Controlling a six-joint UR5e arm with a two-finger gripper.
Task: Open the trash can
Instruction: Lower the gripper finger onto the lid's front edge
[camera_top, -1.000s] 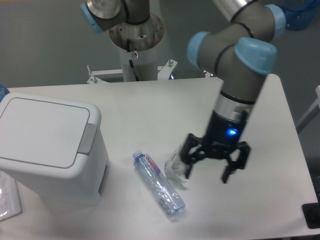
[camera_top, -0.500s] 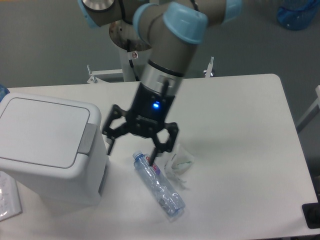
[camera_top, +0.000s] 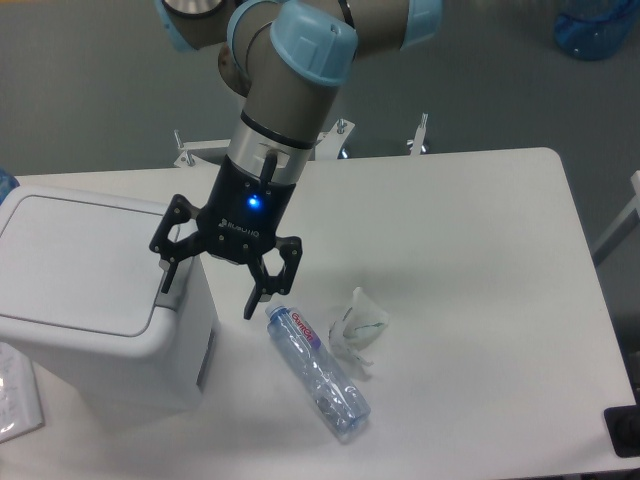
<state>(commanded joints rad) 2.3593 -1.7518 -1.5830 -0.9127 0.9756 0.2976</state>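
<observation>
The trash can (camera_top: 90, 300) is a large white boxy bin with a flat shut lid (camera_top: 80, 260) and a grey front push tab (camera_top: 178, 278), standing at the left of the table. My gripper (camera_top: 210, 298) is open and empty, fingers pointing down. Its left fingertip (camera_top: 166, 285) hangs just over the grey tab at the bin's right edge; whether it touches I cannot tell. Its right fingertip (camera_top: 252, 308) hangs beside the bin, above the table.
A clear plastic bottle (camera_top: 318, 370) lies on the white table (camera_top: 480, 250) just right of the gripper. A crumpled white wrapper (camera_top: 356, 325) lies beside it. A flat white item (camera_top: 15, 395) lies at the bin's lower left. The table's side edge is at the right.
My gripper has swept left across the table, from right of the wrapper, past the bottle, to the trash can's right edge. It stayed open. The objects have not moved.
</observation>
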